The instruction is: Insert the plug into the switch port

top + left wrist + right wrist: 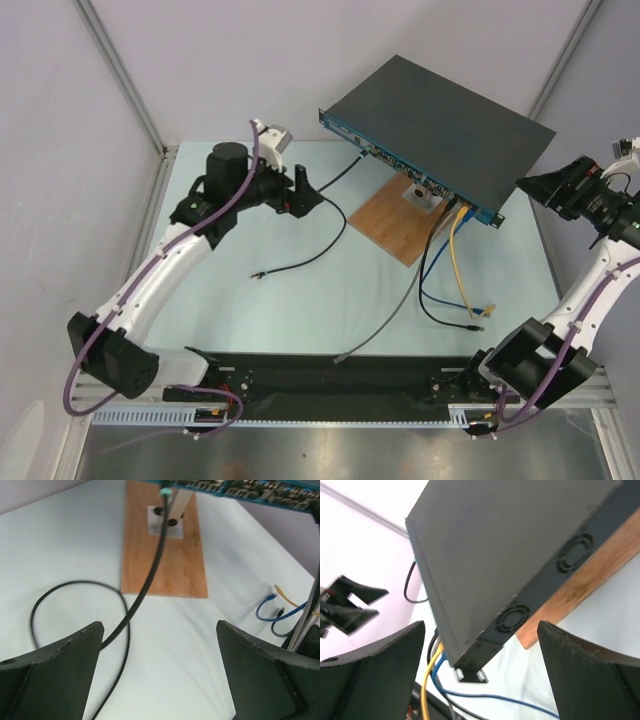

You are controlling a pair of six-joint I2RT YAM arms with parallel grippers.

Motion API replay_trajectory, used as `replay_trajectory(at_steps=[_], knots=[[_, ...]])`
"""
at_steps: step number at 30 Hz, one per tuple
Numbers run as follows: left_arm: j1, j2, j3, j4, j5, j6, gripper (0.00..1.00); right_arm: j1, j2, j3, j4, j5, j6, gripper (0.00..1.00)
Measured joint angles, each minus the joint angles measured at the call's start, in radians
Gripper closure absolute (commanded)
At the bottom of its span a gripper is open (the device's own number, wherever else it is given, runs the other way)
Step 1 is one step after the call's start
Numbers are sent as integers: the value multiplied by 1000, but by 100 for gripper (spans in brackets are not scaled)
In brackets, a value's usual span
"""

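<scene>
Your left fingers (pixel 55 675) stood spread and empty with the black cable (pixel 146 585) running between them. I judged your best move was to back straight off without snagging it, since its green-tipped plug (pixel 165 491) looked seated dead ahead. Your right fingers (pixel 590 675) gaped empty too, the switch (pixel 440 120), a flat black box with a blue socket face, just beyond their tips.

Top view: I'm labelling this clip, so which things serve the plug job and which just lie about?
Job: switch, black cable, left tool.
Lying about: board, yellow cable, blue cable, grey cable.
</scene>
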Motion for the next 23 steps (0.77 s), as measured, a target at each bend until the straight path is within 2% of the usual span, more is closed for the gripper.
replay_trajectory(at_steps=[5,12,16,23], knots=[[37,-105,-23,-132,-29,24,0,-2,-29,105,-239,13,-230,0],[40,-283,-200,-248,-28,52,0,-2,-126,116,-597,80,-602,0],[64,-353,-287,-294,-25,50,0,-2,-203,113,-678,111,-748,0],[119,-423,-302,-317,-35,40,0,26,-293,97,-719,145,-830,0]])
